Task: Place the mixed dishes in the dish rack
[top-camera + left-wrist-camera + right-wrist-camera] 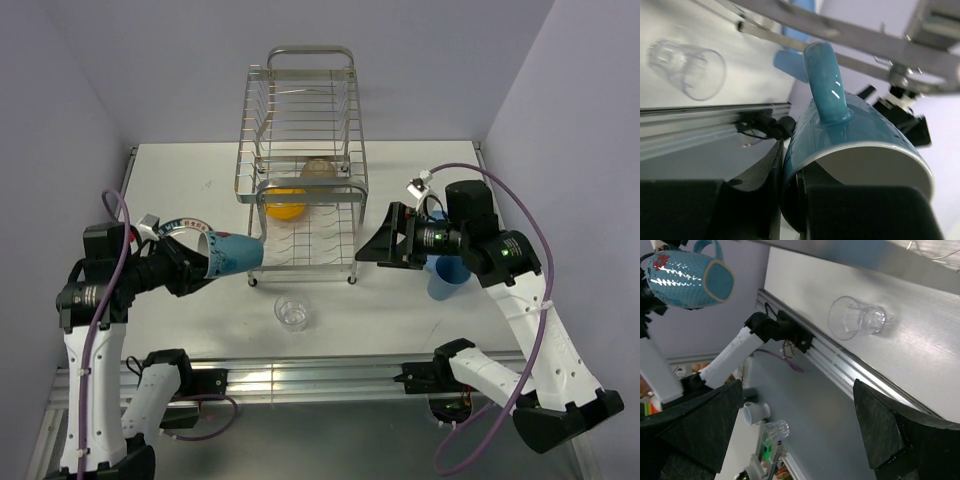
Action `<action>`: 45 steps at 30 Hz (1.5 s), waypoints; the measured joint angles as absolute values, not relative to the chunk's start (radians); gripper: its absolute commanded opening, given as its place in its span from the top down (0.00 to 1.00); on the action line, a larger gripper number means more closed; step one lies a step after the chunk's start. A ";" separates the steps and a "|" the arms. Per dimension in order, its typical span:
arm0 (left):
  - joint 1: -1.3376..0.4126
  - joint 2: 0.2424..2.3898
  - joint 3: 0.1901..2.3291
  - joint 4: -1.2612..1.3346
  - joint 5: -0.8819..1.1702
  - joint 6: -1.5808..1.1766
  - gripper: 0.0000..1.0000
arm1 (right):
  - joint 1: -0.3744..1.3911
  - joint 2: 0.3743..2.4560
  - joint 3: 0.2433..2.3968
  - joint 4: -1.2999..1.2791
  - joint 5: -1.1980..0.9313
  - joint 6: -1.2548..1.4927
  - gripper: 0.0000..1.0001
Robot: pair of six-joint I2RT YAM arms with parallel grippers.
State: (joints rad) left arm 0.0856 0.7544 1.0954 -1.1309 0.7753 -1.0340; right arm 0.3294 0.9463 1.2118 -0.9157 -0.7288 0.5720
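Note:
My left gripper [200,262] is shut on the rim of the teal-and-white mug [235,252]. It holds the mug on its side above the table, base towards the front left of the dish rack [305,110]. In the left wrist view one finger is inside the mug [850,135], the other outside, handle up. A yellow-orange bowl [285,203] lies in the rack's lower tier. The clear glass [292,312] stands in front of the rack. My right gripper [385,240] is open and empty right of the rack, as the right wrist view [800,425] shows. The blue cup [447,277] stands under the right arm.
A white plate with a patterned rim [178,226] shows partly behind the left wrist. A pale round dish [318,168] sits in the rack behind the bowl. The right wrist view shows the glass [857,317] and the held mug [690,280]. No black bowl is in view.

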 measured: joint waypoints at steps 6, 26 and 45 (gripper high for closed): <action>0.086 0.618 0.981 -0.915 0.948 -1.160 1.00 | 0.329 0.930 1.209 -0.892 -0.837 0.676 0.02; 0.086 0.482 0.976 -0.429 1.169 -1.434 1.00 | 0.727 0.974 1.415 -0.619 -0.763 1.103 0.02; 0.086 0.526 1.089 -0.402 1.166 -1.385 1.00 | 0.970 1.250 1.573 -0.428 -0.622 1.174 0.02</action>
State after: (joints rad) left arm 0.0856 0.5259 1.0885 -0.4019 1.1664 -1.3853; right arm 0.9695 1.2495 1.5734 -0.4278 -0.6220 1.1736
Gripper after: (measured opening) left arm 0.171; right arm 0.982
